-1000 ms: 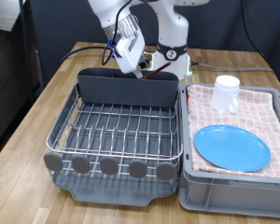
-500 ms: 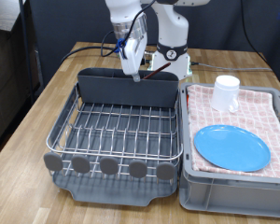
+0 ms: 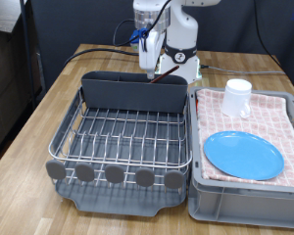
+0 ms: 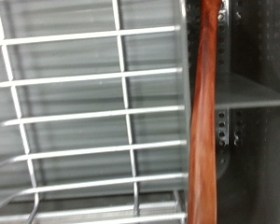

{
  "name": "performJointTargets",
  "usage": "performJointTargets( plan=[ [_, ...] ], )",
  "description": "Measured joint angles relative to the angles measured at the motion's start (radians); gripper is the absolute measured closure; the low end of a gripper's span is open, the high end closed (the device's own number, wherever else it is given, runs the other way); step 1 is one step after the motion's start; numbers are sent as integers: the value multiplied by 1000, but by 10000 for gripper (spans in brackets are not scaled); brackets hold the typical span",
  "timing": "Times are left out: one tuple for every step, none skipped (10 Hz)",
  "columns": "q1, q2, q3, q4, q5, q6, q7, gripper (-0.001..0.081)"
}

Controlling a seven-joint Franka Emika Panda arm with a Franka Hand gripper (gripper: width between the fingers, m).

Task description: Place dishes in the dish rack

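My gripper (image 3: 150,65) hangs over the back of the dish rack (image 3: 64,137), just above its tall grey cutlery trough (image 3: 132,90). It is open and not holding the slim reddish-brown wooden spoon (image 3: 152,72), which leans in the trough. In the wrist view the spoon (image 4: 205,121) runs the length of the picture between the rack's wire grid (image 4: 121,112) and the perforated trough (image 4: 257,93); the fingers do not show there. The light-blue plate (image 3: 243,154) and the white mug (image 3: 237,96) sit in the crate at the exterior view's right.
The grey crate (image 3: 245,204) lined with pink checked cloth stands against the rack on the exterior view's right. The robot's base and cables (image 3: 181,59) are behind the rack. Round grey tabs (image 3: 113,174) line the rack's near edge on the wooden table (image 3: 29,186).
The gripper has swung from a tilted pose to nearly upright and risen a little over the trough. Plate and mug have not moved.
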Motion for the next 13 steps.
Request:
performJointTargets(
  plan=[
    [0, -19, 18, 17, -2, -35, 8, 3],
    [0, -34, 36, 36, -5, -71, 18, 3],
    [2, -44, 54, 57, -6, -101, 21, 3],
    [11, -46, 69, 81, -5, -129, 19, 3],
    [35, -43, 81, 111, 7, -178, -17, 3],
    [58, -22, 77, 145, 12, -227, -61, 3],
    [53, -22, 77, 142, 12, -213, -44, 3],
    [53, -17, 80, 143, -7, -205, -52, 3],
    [60, -1, 89, 150, -35, -171, -83, 3],
    [68, 28, 104, 164, -62, -127, -111, 3],
    [78, 62, 119, 181, -76, -80, -138, 3],
    [91, 95, 132, 199, -80, -38, -169, 3],
    [103, 126, 147, 221, -80, -16, -193, 3]
  ],
)
